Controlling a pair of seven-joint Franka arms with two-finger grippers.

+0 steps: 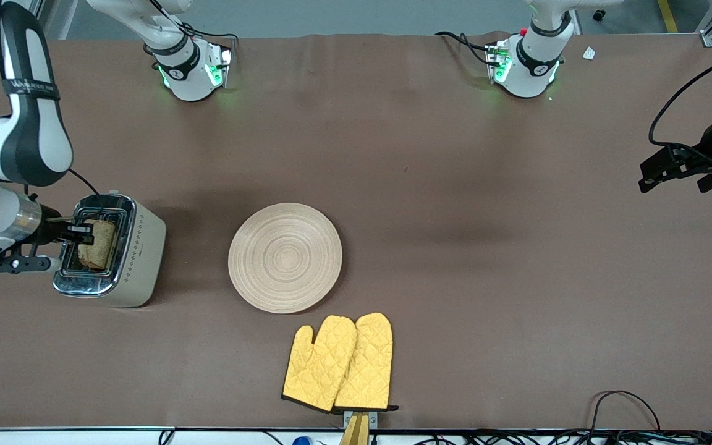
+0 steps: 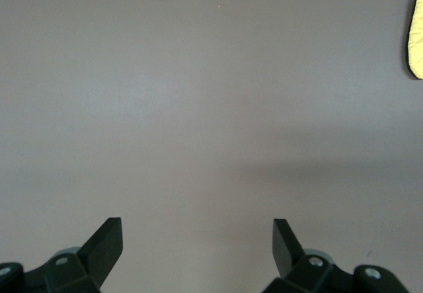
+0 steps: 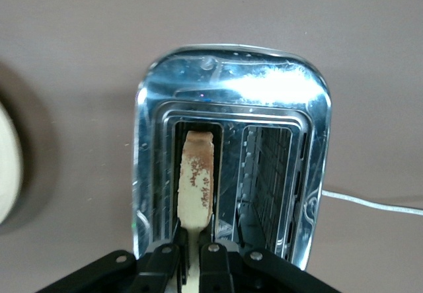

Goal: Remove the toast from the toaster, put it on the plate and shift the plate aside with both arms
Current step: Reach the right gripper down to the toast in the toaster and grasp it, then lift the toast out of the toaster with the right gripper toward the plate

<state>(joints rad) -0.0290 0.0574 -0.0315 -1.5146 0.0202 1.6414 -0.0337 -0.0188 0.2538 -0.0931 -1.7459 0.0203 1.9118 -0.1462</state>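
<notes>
The toast (image 1: 97,245) stands on edge in one slot of a chrome toaster (image 1: 139,259) at the right arm's end of the table. My right gripper (image 1: 78,233) is over the toaster, shut on the toast's upper edge; in the right wrist view its fingers (image 3: 218,256) pinch the slice (image 3: 197,177). The round wooden plate (image 1: 285,257) lies flat mid-table beside the toaster, with nothing on it. My left gripper (image 1: 671,167) waits in the air over the left arm's end of the table, open, with bare tablecloth between its fingertips (image 2: 109,240).
Two yellow oven mitts (image 1: 340,363) lie nearer to the front camera than the plate; one mitt's edge (image 2: 416,35) shows in the left wrist view. The toaster's second slot (image 3: 268,180) is vacant. A cable loop (image 1: 625,405) lies near the table's front edge.
</notes>
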